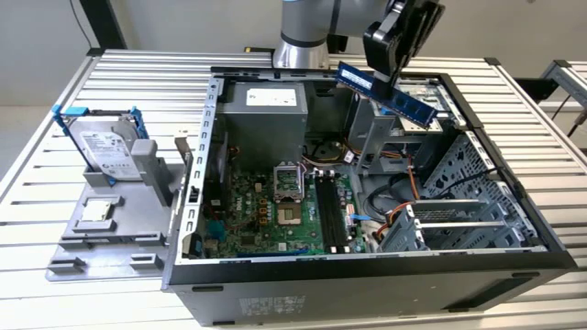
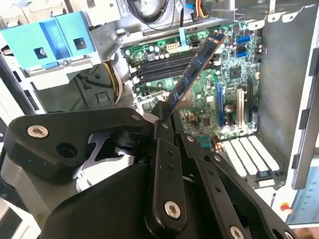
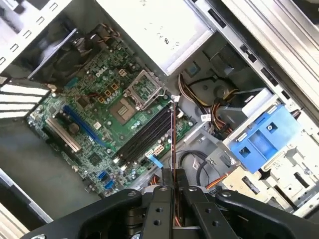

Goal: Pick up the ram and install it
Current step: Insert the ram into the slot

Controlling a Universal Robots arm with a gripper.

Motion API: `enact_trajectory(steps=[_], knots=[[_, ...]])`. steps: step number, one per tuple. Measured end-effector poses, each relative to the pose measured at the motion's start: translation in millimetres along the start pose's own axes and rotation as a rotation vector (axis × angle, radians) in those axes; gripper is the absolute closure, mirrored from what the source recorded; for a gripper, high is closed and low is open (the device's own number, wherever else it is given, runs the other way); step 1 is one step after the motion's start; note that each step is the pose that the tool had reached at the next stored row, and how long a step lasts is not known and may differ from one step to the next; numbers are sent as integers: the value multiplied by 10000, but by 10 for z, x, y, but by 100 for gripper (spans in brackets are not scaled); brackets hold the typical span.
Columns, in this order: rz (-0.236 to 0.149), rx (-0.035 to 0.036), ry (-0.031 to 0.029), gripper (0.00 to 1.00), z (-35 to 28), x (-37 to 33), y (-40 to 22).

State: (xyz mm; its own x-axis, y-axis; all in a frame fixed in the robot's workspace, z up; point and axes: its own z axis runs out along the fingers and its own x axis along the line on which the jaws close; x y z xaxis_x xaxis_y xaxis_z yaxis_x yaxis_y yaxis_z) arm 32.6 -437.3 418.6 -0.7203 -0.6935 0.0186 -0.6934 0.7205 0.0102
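The ram (image 1: pixel 387 93) is a long blue circuit-board stick, held tilted in the air above the far right part of the open computer case (image 1: pixel 367 265). My gripper (image 1: pixel 391 73) is shut on its upper edge. In both wrist views the ram (image 2: pixel 195 68) (image 3: pixel 172 142) sticks out from between the black fingers (image 2: pixel 160 130) (image 3: pixel 162 180), seen edge-on in the first wrist view. Below lies the green motherboard (image 1: pixel 275 206) with its long black memory slots (image 1: pixel 332 214) (image 2: pixel 164 60) (image 3: pixel 147 134). The ram hangs well above them and touches nothing else.
A silver hard drive in blue brackets (image 1: pixel 106 150) stands on a grey fixture (image 1: pixel 101 234) at the exterior view's left, outside the case. Inside the case are a power supply (image 1: pixel 266 103), cable bundles (image 1: pixel 403 199), a blue drive bay (image 2: pixel 55 37) (image 3: pixel 264 139) and a metal drive cage (image 1: pixel 468 206).
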Motion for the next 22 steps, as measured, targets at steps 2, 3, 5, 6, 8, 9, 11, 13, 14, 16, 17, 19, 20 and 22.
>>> enact_trajectory(steps=[2, 3, 5, 6, 8, 9, 11, 13, 14, 16, 17, 19, 20, 22], knots=[[289, -5, -3, 100, 0, 0, 0], [434, -8, -5, 100, 0, 0, 0], [710, -13, -7, 100, 0, 0, 0], [844, -16, -9, 100, 0, 0, 0], [1133, -21, -11, 100, 0, 0, 0], [1272, -24, -13, 100, 0, 0, 0], [1559, -29, -16, 100, 0, 0, 0], [1854, -35, -19, 100, 0, 0, 0], [2007, -37, -20, 100, 0, 0, 0], [2376, -44, -24, 100, 0, 0, 0], [2557, -47, -26, 100, 0, 0, 0], [2907, -55, -30, 100, 0, 0, 0], [3044, -57, -31, 100, 0, 0, 0], [3333, -62, -34, 100, 0, 0, 0]])
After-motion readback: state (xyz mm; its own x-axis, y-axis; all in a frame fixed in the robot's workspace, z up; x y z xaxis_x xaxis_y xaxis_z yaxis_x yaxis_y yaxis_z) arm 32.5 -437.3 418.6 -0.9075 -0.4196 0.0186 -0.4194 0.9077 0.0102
